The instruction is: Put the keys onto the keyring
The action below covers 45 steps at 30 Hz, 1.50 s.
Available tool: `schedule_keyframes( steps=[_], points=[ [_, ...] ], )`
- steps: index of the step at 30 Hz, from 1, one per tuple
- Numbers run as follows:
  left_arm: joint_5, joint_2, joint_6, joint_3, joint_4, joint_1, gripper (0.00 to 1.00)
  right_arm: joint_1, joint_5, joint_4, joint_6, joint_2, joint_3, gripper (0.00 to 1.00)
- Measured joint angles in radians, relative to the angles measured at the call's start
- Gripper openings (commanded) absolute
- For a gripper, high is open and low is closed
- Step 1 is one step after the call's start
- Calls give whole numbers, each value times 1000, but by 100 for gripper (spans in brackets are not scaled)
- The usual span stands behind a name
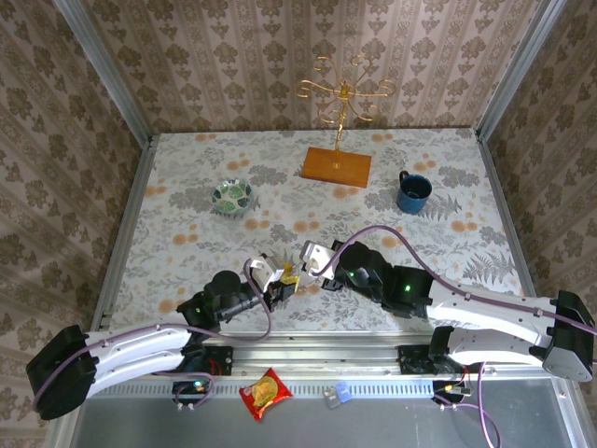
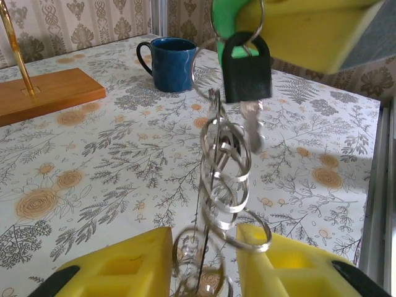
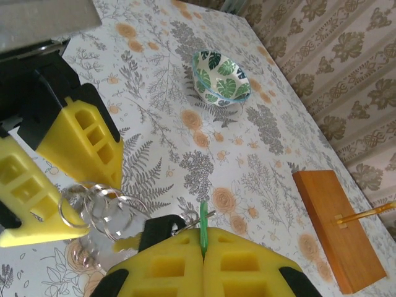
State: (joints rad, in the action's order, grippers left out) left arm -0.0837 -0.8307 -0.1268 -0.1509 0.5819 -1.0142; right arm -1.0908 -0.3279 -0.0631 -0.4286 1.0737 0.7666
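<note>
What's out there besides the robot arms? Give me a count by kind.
Bowl: 1
Blue mug: 1
Gold wire stand: 1
Red snack packet: 1
Small blue item: 1
Key bunch: 1
Total: 6

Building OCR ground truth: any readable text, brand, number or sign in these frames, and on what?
No text is readable.
Red snack packet: printed design, too small to read.
Small blue item by the rail: too small to read.
Blue mug, patterned bowl, black key head, green key head: no lettering visible.
</note>
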Motion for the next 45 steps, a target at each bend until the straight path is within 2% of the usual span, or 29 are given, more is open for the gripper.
schedule_keyframes(
  steps=[7, 14, 19, 23, 27, 35, 45],
  points=[
    [-3, 38, 32, 0, -47, 0, 44, 0, 18, -19, -43, 1, 17, 0],
    [-34, 169, 100, -42, -216, 0, 51, 41, 101, -55, -114, 0, 31, 0],
    [-82, 266, 148, -111, -362, 0, 51, 129, 218, -103, -165, -13, 37, 0],
    [-109, 288, 195, -172, -460, 0, 45, 174, 306, -145, -221, -32, 43, 0],
    [-150, 247, 258, -240, -552, 29, 42, 204, 380, -188, -267, -34, 59, 0],
    [-331, 53, 378, -366, -597, 244, 44, 224, 468, -246, -364, -33, 98, 0],
    [-617, -119, 500, -487, -636, 340, 44, 232, 530, -301, -481, -14, 140, 0]
  ],
)
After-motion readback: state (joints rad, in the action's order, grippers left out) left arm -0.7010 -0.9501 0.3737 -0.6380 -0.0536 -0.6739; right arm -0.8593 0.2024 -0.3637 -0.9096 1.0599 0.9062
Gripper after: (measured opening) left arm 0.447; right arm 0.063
